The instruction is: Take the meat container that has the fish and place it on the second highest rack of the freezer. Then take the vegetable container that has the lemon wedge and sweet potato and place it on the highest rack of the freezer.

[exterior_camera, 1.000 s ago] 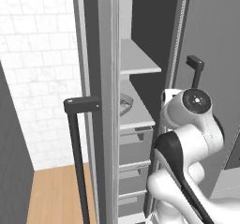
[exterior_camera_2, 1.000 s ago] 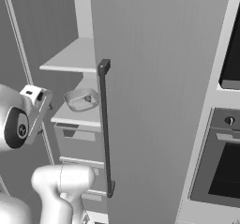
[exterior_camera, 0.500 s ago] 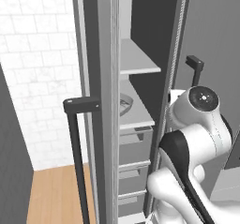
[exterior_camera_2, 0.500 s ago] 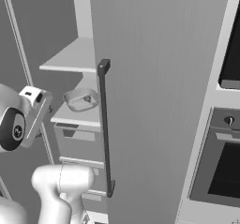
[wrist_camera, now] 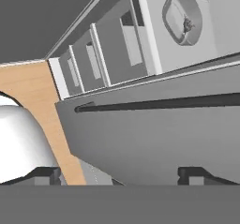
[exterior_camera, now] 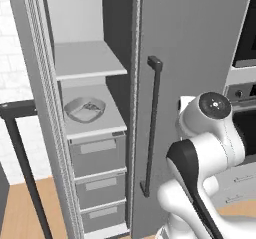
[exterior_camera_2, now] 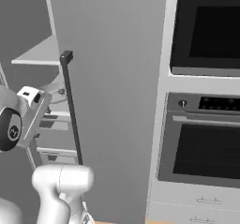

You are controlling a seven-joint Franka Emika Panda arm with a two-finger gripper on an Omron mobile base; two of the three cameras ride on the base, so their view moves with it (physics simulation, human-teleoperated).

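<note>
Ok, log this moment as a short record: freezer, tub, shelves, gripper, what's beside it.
freezer: tall grey cabinet, open, long dark bar handle on its door
meat container: grey tub with the small fish inside, resting on the lower pale shelf, above the drawers
top shelf: pale shelf, nothing on it
gripper: fingertips apart, nothing between them, facing the door from outside
nearby: black-glass wall oven beside the freezer

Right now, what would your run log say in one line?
meat container: on second-highest freezer rack, fish inside | gripper: open, empty
</note>
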